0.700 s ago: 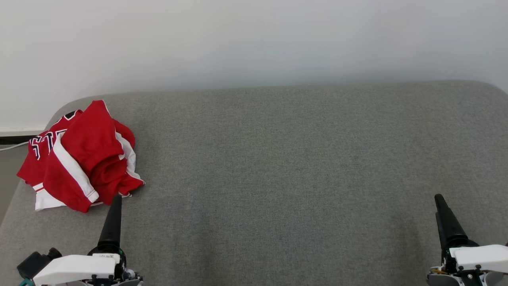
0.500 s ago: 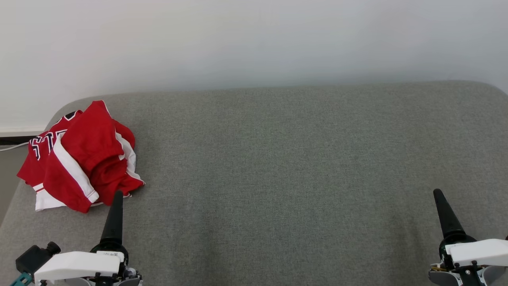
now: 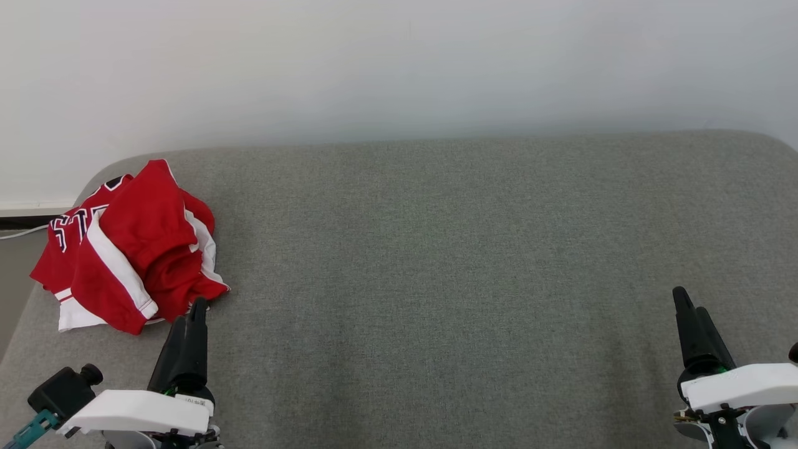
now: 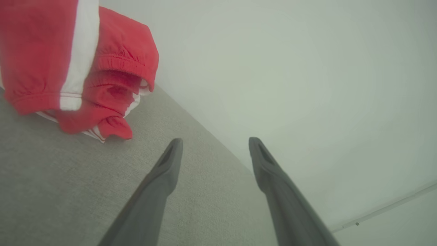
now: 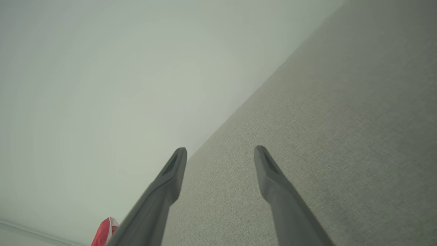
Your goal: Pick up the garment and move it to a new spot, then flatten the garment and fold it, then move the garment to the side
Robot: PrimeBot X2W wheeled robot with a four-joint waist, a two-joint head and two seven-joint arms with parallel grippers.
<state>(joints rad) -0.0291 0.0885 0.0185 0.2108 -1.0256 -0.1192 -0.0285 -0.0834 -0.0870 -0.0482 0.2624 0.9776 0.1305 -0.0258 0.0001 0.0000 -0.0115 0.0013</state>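
A crumpled red garment (image 3: 131, 249) with white stripes and dark lettering lies in a heap at the far left of the grey padded surface (image 3: 449, 249). My left gripper (image 3: 194, 312) stands open just below the heap's lower right corner, nothing between its fingers. In the left wrist view the garment (image 4: 78, 65) fills the upper left, apart from the open left gripper (image 4: 215, 143). My right gripper (image 3: 686, 302) hovers open at the lower right, far from the cloth. In the right wrist view a red scrap of the garment (image 5: 104, 232) peeks behind the open right gripper (image 5: 220, 152).
A pale wall (image 3: 399, 62) rises behind the surface's far edge. The surface ends at a rounded left corner, with a dark strip and a thin cable (image 3: 19, 231) beyond it. Wide bare cloth-covered room stretches between the two grippers.
Both grippers have moved forward up the view; the left one's tips now stand at the garment's lower right edge. The garment has not moved.
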